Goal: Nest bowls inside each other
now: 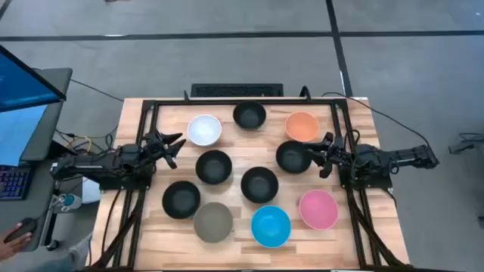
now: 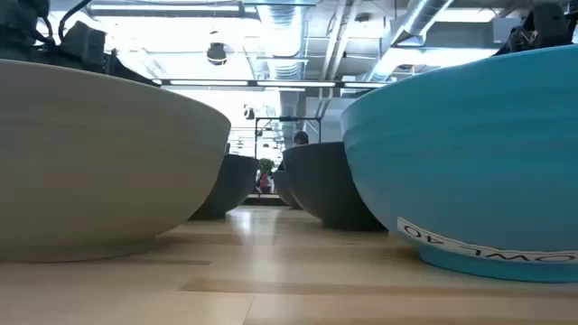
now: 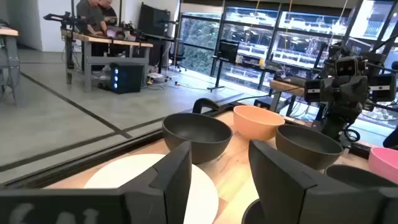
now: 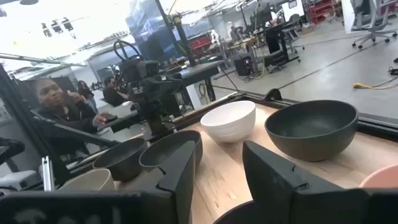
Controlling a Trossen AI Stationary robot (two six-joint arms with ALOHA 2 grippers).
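Ten bowls (image 1: 214,167) unnested; black bowl (image 1: 293,156) under right fingers (image 4: 180,171), ungripped.

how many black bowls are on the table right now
5 black bowls: far-edge middle, by the right gripper, centre-left, centre-right, near-left. None looks nested or hidden.

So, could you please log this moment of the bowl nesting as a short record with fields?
bowls: ten, all separate, none nested
colours: five black, plus white bowl, orange bowl, grey-olive bowl, blue bowl, pink bowl
left gripper: open, empty, beside the white bowl
right gripper: open, empty, at a black bowl
surface: wooden table
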